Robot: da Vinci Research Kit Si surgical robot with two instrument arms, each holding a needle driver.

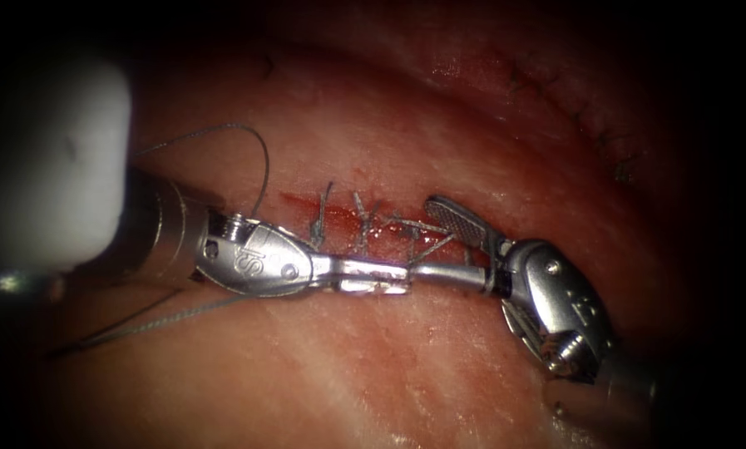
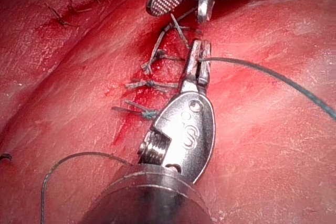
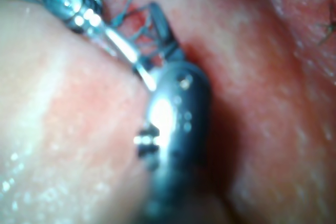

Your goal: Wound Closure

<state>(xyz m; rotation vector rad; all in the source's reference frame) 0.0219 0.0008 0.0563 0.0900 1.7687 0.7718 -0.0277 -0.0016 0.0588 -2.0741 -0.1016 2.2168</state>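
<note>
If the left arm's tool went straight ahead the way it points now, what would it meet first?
Probably the right tool: the left tool, shut on the thread, points at its open jaws, tips nearly touching, beside the stitches. Depth is unclear.

The left tool [image 1: 373, 276] lies at the frame's centre in the endoscope view, its shaft entering from the left, just below the stitched cut [image 1: 364, 220] in the tissue [image 1: 373, 374]. The right tool [image 1: 447, 245] comes from the lower right, one jaw over the cut's right end, the other tip to tip with the left tool. Thread [image 1: 248, 141] loops at left, above and below the left tool's shaft.
</note>
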